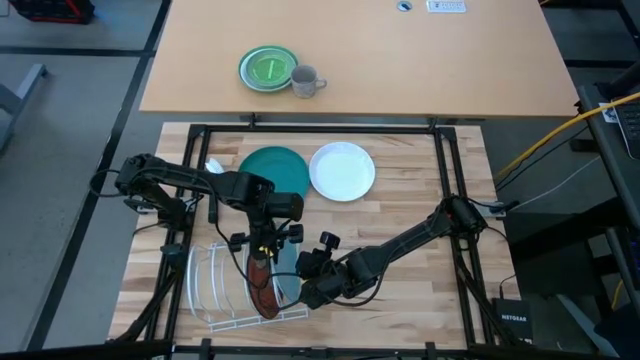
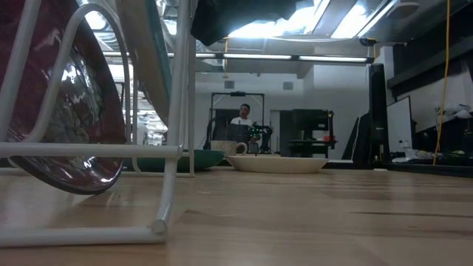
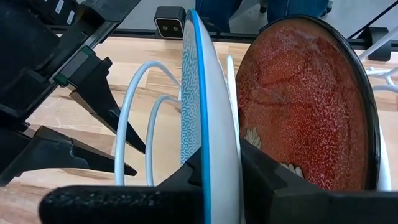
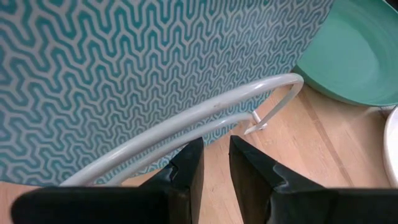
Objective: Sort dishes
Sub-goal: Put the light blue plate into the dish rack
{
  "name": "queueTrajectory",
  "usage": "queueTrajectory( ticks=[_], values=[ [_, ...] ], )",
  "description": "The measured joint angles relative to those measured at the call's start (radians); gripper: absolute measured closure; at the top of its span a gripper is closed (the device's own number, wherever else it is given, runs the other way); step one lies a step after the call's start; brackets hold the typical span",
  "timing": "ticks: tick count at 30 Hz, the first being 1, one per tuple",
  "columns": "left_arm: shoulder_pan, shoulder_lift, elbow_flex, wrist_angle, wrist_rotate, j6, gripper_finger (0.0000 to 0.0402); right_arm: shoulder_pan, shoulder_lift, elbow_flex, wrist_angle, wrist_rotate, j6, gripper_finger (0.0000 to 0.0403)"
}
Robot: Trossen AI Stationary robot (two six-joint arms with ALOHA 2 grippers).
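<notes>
Left gripper [image 3: 221, 171] clamped on blue patterned plate [image 3: 202, 93], upright in rack [image 1: 215, 290] at table's 7 o'clock beside red plate [image 3: 305, 99]. Seating step; next: release. Right gripper [image 4: 214, 165] slightly apart, empty.

A black box [image 1: 517, 320] (off the table's corner) reads "NETGEAR".

The wooden tabletop [image 1: 400, 240] carries a white wire rack [image 1: 215, 290] near its front left corner, with a red plate [image 1: 262, 285] and a blue patterned plate [image 1: 283, 270] standing on edge in it. Farther back a teal plate [image 1: 275, 170] and a white plate [image 1: 342, 170] lie flat, side by side. A second, paler tabletop [image 1: 420, 60] beyond holds a green plate [image 1: 265, 68] and a grey mug [image 1: 305, 82].
</notes>
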Motion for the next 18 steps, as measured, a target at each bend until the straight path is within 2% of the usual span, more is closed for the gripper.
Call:
queueTrajectory(
  ticks=[7, 13, 18],
  values=[
    [0.0, 0.0, 0.0, 0.0, 0.0, -0.001, 0.0355, 0.0, 0.0, 0.0, 0.0, 0.0, 0.0, 0.0322],
    [0.0, 0.0, 0.0, -0.007, 0.002, -0.004, 0.0377, 0.0, -0.001, 0.0, -0.002, 0.003, -0.004, 0.0322],
    [0.0, 0.0, 0.0, -0.007, 0.003, -0.004, 0.0376, 0.0, -0.002, 0.0, -0.003, 0.003, -0.026, 0.0322]
  ],
)
